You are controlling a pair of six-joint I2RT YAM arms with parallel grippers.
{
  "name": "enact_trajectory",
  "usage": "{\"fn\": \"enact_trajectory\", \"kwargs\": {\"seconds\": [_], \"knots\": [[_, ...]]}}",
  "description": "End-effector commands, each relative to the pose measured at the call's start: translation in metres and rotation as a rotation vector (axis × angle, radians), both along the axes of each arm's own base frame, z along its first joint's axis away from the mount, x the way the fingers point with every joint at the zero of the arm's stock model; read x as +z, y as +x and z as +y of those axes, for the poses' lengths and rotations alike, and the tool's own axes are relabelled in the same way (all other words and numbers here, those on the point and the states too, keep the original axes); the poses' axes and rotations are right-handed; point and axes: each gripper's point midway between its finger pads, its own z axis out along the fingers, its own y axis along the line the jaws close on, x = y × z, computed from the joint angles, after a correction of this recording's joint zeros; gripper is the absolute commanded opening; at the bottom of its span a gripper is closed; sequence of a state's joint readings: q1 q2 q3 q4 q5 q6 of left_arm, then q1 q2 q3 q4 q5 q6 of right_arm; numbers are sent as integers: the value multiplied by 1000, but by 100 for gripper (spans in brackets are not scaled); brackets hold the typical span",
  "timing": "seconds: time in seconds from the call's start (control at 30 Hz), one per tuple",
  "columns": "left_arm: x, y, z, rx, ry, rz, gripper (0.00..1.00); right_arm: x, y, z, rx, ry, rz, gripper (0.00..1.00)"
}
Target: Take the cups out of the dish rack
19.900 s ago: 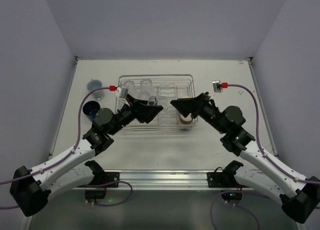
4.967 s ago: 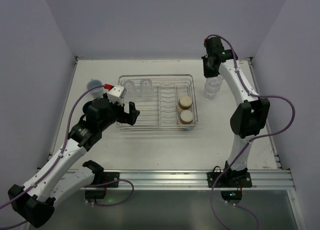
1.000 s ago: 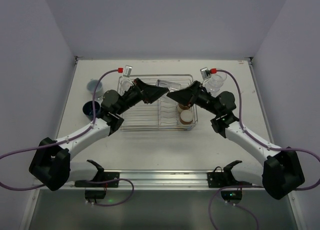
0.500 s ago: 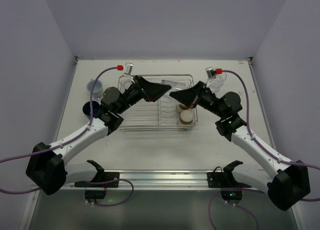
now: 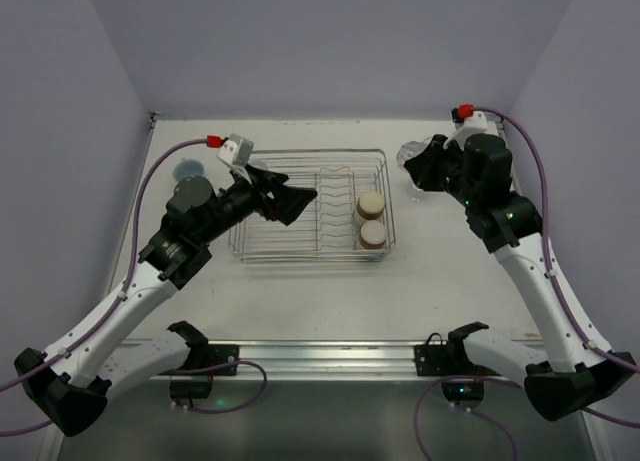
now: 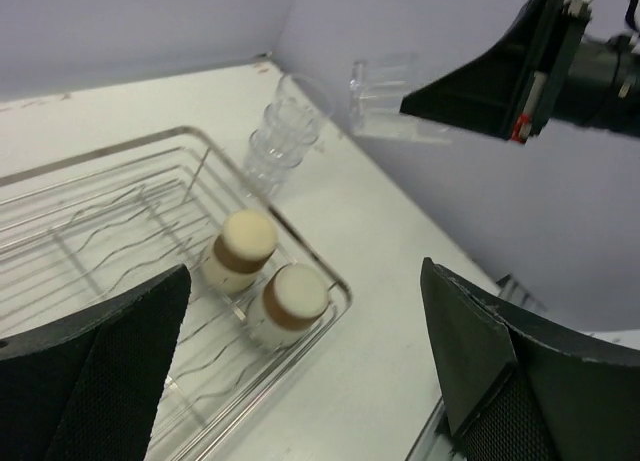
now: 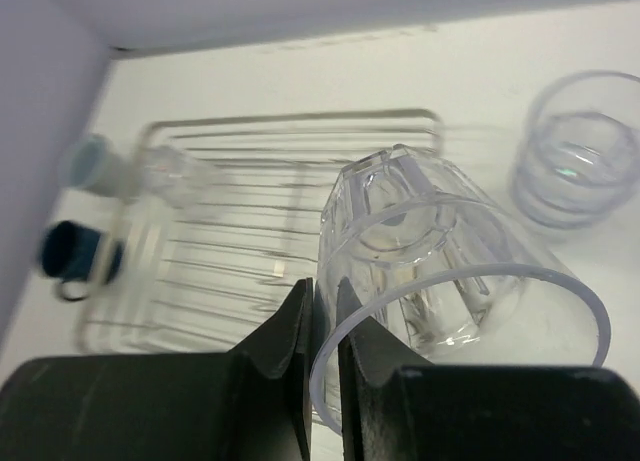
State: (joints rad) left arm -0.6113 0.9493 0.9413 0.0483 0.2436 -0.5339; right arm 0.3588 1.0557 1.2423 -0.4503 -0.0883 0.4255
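Right jaws are pinching the clear tumbler (image 7: 430,246) rim-only, left jaws gaping; I'm risking dropping it onto the stack (image 7: 575,151).

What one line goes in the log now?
right jaws shut on clear cup | left jaws open over dish rack | two tan cups inside

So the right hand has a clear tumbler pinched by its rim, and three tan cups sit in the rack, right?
Only two tan cups sit in the dish rack, not three; the top view shows it. The right hand pinches the clear tumbler by its rim.
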Motion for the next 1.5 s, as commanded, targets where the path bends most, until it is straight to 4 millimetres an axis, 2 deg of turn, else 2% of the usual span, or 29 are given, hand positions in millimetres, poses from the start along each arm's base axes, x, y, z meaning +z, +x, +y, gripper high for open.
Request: {"fn": "enact_trajectory", "kwargs": {"seconds": [0.0,0.1,0.17,0.27,0.33,0.37,0.4,0.5,0.73,0.9,1.1,1.27,1.47], "knots": [[-54,-7,25,41,281,49,100,-75,-2,-70,-190,-377,249,0],[-80,-8,35,55,377,81,100,-109,4,-77,-200,-459,358,0],[-87,-8,42,74,419,72,100,-129,10,-76,-185,-489,419,0],[-96,-5,61,151,485,59,100,-152,16,-83,-202,-531,483,1],[-102,1,80,250,524,58,100,-174,21,-87,-201,-558,548,1],[-111,3,87,285,548,67,100,-180,24,-89,-206,-568,567,3],[-113,4,88,289,551,67,100,-192,28,-91,-207,-588,602,3],[-124,3,84,261,567,84,100,-205,37,-95,-223,-598,632,3],[-127,3,84,260,575,92,100,-242,54,-82,-195,-566,687,7],[-136,6,84,266,598,113,100,-258,58,-74,-165,-544,710,9],[-149,16,85,288,650,157,100,-271,57,-70,-152,-532,729,20],[-154,21,79,276,660,193,100,-270,51,-68,-146,-527,719,25],[-140,23,75,280,621,185,100,-253,37,-62,-153,-527,673,32]]}}
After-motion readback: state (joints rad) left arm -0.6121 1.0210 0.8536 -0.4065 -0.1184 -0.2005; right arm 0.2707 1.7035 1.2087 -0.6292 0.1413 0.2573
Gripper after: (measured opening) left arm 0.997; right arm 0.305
